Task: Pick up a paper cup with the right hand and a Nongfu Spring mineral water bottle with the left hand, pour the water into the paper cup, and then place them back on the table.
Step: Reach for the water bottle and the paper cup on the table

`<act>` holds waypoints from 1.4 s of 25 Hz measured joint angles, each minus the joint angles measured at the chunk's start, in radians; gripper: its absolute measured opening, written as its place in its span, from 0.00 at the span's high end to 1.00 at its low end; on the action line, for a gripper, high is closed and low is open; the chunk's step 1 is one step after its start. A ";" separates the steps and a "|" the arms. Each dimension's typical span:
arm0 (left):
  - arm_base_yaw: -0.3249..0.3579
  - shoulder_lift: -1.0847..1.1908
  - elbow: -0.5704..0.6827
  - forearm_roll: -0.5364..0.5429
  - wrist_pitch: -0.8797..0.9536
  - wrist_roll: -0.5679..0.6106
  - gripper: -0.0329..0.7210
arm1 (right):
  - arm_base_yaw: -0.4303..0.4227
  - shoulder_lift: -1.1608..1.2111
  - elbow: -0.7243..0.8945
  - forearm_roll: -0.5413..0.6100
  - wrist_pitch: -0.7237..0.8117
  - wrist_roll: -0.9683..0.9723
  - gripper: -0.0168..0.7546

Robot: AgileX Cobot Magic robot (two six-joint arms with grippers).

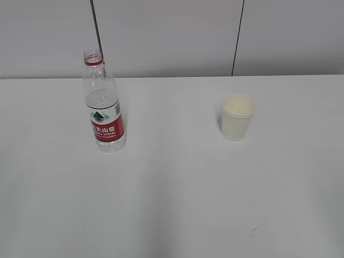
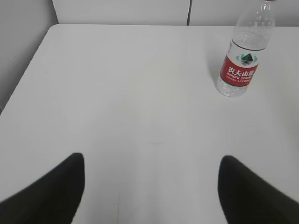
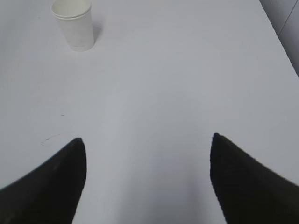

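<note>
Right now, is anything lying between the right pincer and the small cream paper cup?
Nothing: the right wrist view shows only bare white table between the open right pincer and the small cream paper cup.

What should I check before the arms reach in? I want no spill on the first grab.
1. Nongfu Spring mineral water bottle upright on the table: ok.
2. Bottle cap off, neck open: ok.
3. Paper cup upright, mouth up: ok.
4. Left end effector open, empty, bottle ahead to its right: ok.
5. Right end effector open, empty, cup ahead to its left: ok.
6. Cup dry inside: cannot tell.
</note>
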 joint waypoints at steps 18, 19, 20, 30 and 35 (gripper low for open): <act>0.000 0.000 0.000 0.000 0.000 0.000 0.26 | 0.000 0.000 -0.012 0.000 -0.005 -0.003 0.19; 0.000 0.000 0.000 0.000 0.000 0.000 0.26 | 0.000 0.000 -0.023 0.000 -0.017 -0.005 0.19; 0.000 0.000 0.000 0.000 0.000 0.000 0.26 | 0.000 0.003 -0.032 0.000 -0.033 -0.007 0.19; 0.000 0.000 0.000 0.000 0.000 0.000 0.26 | 0.000 0.308 -0.043 0.004 -0.305 -0.078 0.19; 0.000 0.000 0.000 0.000 0.000 0.000 0.26 | 0.000 0.448 -0.041 0.004 -0.527 -0.079 0.22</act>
